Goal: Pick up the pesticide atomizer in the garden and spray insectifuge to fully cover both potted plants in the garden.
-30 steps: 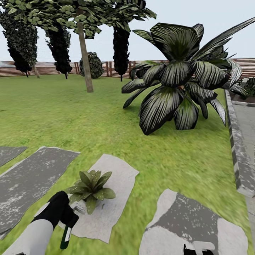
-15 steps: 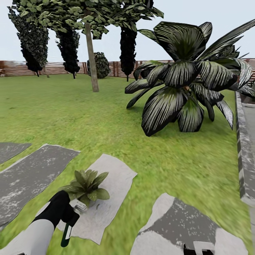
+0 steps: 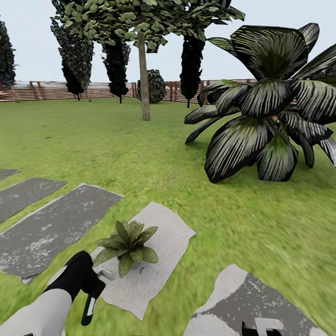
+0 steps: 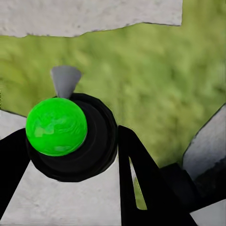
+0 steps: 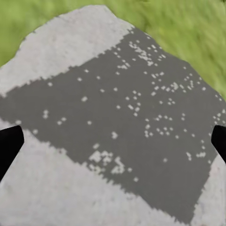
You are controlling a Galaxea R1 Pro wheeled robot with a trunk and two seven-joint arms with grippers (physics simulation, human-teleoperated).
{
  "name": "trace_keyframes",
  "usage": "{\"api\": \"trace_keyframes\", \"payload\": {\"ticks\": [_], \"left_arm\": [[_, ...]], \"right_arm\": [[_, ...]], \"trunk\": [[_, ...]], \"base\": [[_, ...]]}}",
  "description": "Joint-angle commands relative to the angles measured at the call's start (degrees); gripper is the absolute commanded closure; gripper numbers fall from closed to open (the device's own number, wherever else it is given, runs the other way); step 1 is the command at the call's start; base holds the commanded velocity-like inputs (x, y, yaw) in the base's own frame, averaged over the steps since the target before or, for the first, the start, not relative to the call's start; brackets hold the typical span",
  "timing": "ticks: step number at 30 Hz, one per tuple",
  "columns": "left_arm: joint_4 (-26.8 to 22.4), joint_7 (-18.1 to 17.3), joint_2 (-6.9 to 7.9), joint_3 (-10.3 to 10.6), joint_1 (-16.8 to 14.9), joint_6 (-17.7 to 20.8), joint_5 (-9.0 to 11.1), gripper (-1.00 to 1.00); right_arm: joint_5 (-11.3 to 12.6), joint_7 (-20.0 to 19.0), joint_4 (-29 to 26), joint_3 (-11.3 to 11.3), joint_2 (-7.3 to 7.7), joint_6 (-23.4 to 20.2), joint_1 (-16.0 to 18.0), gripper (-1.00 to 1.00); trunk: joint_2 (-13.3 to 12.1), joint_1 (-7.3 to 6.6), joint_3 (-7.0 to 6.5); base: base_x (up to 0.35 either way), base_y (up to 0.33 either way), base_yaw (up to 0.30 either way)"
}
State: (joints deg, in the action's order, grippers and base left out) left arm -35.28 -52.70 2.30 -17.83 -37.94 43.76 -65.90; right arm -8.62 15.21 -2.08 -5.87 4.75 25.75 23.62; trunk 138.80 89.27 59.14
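One potted plant (image 3: 128,244), a low rosette of olive-green leaves, sits on a pale stepping stone (image 3: 161,233) in the garden lawn. My left gripper (image 3: 83,279) is just short of it at the lower left, shut on the pesticide atomizer (image 3: 88,309), whose dark green body hangs below the hand and whose grey nozzle (image 3: 105,273) points toward the plant. In the left wrist view the atomizer's bright green cap (image 4: 56,126) and black collar sit between the black fingers (image 4: 137,165). My right gripper (image 5: 113,141) is open over a grey stepping stone (image 5: 117,117).
A huge dark plant with broad striped leaves (image 3: 266,112) stands at the right. Several grey stepping stones (image 3: 51,228) cross the lawn at the left. A thin tree trunk (image 3: 143,79) and dark shrubs stand before the brown slatted fence (image 3: 46,91).
The whole picture has shifted right, so the camera has turned left. The potted plant now sits slightly further right in the picture. My left arm holds the same pose with the atomizer.
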Motion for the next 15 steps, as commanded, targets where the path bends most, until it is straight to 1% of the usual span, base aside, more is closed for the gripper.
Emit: {"api": "trace_keyframes", "payload": {"ticks": [1,3,8,13,15], "left_arm": [[-0.11,-0.47,-0.12,-0.17,-0.03,0.18,-0.38,1.0],[-0.13,-0.53,-0.34,-0.15,-0.03,0.18,-0.31,1.0],[-0.22,-0.48,-1.31,-0.19,-0.03,0.17,-0.37,1.0],[-0.31,-0.47,-1.4,-0.35,-0.04,0.21,-0.37,1.0],[-0.31,-0.67,-1.46,-0.36,-0.08,0.25,-0.32,1.0]], "right_arm": [[-0.61,0.17,0.06,-0.46,0.0,0.17,0.03,-1.0],[-0.63,0.17,0.06,-0.46,0.0,0.17,0.02,-1.0],[-0.67,0.17,0.06,-0.46,0.02,0.17,0.02,-1.0],[-0.66,0.17,0.06,-0.46,0.0,0.17,0.02,-1.0],[-0.68,0.17,0.06,-0.46,0.0,0.17,0.04,-1.0]], "trunk": [[0.02,-0.01,0.05],[0.02,-0.01,0.05],[0.02,-0.01,0.05],[0.02,-0.01,0.05],[0.02,-0.01,0.05]], "base": [[0.006,-0.027,0.271],[0.079,-0.141,0.14],[0.132,-0.224,0.024],[0.037,-0.262,0.015],[0.002,-0.26,0.193]]}}
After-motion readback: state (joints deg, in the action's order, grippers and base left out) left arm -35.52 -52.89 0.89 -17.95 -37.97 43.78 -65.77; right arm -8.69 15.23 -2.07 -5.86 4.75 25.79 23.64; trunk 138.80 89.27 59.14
